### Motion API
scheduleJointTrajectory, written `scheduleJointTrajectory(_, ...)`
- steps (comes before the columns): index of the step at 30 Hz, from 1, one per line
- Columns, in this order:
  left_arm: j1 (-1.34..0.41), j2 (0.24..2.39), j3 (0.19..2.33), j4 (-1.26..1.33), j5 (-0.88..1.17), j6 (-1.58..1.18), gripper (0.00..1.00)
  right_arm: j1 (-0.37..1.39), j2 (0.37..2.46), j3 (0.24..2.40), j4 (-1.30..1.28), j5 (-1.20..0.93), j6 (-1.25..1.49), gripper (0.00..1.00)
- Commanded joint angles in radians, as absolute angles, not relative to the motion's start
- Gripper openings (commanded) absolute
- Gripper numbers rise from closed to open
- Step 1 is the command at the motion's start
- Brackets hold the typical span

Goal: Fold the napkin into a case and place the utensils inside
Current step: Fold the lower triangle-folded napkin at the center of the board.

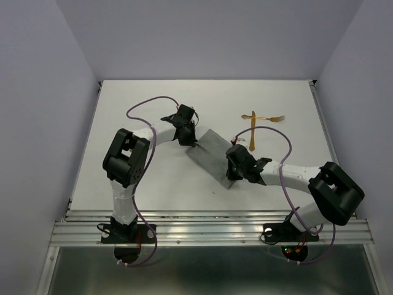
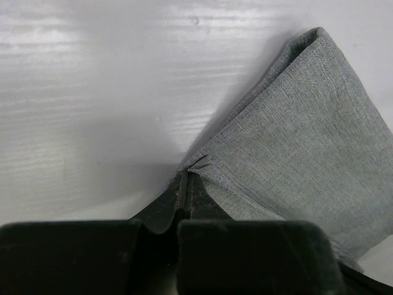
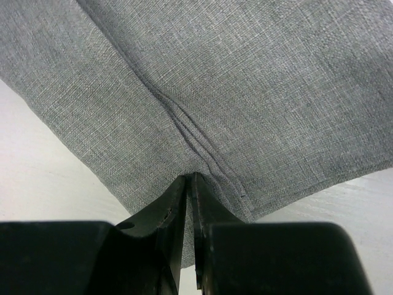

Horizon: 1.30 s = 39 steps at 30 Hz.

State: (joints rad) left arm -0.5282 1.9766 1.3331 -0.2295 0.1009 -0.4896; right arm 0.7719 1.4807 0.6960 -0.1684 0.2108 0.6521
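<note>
The grey napkin (image 1: 212,157) lies folded into a narrow oblong strip, running diagonally across the middle of the white table. My left gripper (image 1: 187,140) is shut on its far left corner, where the cloth (image 2: 295,153) puckers at the black fingertips. My right gripper (image 1: 232,175) is shut on the near right end, pinching the napkin (image 3: 233,92) beside a folded edge. Two golden utensils (image 1: 261,123) lie crossed on the table beyond the napkin, to the right; one is a fork with tines pointing right.
The table (image 1: 153,104) is bare white, walled at the back and on both sides. An aluminium rail (image 1: 209,230) runs along the near edge by the arm bases. Purple cables loop above both arms.
</note>
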Motion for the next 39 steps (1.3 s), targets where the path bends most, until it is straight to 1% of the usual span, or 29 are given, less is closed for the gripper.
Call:
scheduleJointTrajectory(1, -0.526, 1.859, 1.246, -0.287, 0.061, -0.463, 0.0, 0.77, 1.457, 0.635, -0.141, 0.097, 0.562, 0.14)
scheduleJointTrajectory(4, -0.526, 1.81, 1.204, -0.293, 0.058, -0.459, 0.0, 0.77, 1.453, 0.634, -0.158, 0.045, 0.551, 0.14)
scheduleJointTrajectory(8, -0.526, 1.773, 1.189, -0.313, 0.043, -0.459, 0.0, 0.819, 1.447, 0.644, -0.189, 0.015, 0.577, 0.14)
scheduleJointTrajectory(14, -0.526, 1.819, 1.249, -0.318, 0.052, -0.453, 0.0, 0.864, 1.416, 0.658, -0.184, -0.015, 0.652, 0.14)
scheduleJointTrajectory(17, -0.526, 1.864, 1.282, -0.31, 0.071, -0.448, 0.0, 0.864, 1.399, 0.701, -0.235, 0.073, 0.672, 0.15)
scheduleJointTrajectory(22, -0.526, 1.928, 1.338, -0.296, 0.097, -0.448, 0.0, 0.864, 1.361, 0.79, -0.285, 0.224, 0.64, 0.21)
scheduleJointTrajectory(25, -0.526, 1.95, 1.371, -0.296, 0.107, -0.449, 0.0, 0.816, 1.382, 0.859, -0.284, 0.25, 0.586, 0.22)
scheduleJointTrajectory(27, -0.526, 1.956, 1.39, -0.295, 0.104, -0.454, 0.0, 0.753, 1.422, 0.908, -0.264, 0.255, 0.542, 0.22)
scheduleJointTrajectory(29, -0.526, 1.96, 1.404, -0.305, 0.098, -0.456, 0.0, 0.701, 1.48, 0.942, -0.253, 0.25, 0.503, 0.22)
scheduleJointTrajectory(30, -0.526, 1.959, 1.413, -0.311, 0.095, -0.457, 0.0, 0.648, 1.502, 0.962, -0.249, 0.238, 0.493, 0.22)
scheduleJointTrajectory(34, -0.525, 1.919, 1.451, -0.344, 0.034, -0.471, 0.0, 0.562, 1.626, 1.069, -0.244, 0.203, 0.43, 0.21)
scheduleJointTrajectory(39, -0.518, 1.862, 1.48, -0.4, -0.064, -0.468, 0.0, 0.535, 1.746, 1.146, -0.252, 0.207, 0.38, 0.21)
